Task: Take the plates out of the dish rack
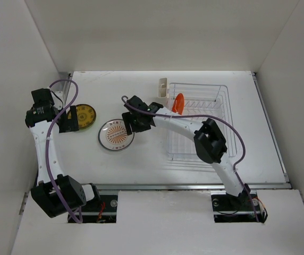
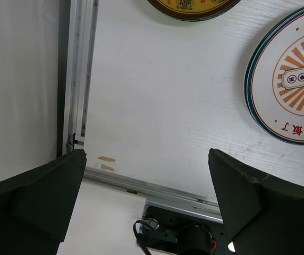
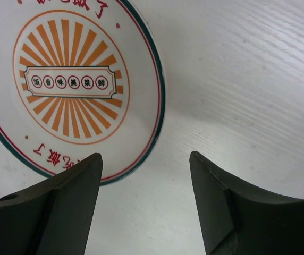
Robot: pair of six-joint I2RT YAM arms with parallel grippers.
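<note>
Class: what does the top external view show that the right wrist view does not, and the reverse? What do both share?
Top external only: the silver wire dish rack, the orange round plate standing in it, the cream plastic cutlery holder, and the yellow round plate on the white table. Right wrist only: a printed band of small characters and its open jaws. Both: the white round plate with orange rays and teal rim, lying flat on that table.
</note>
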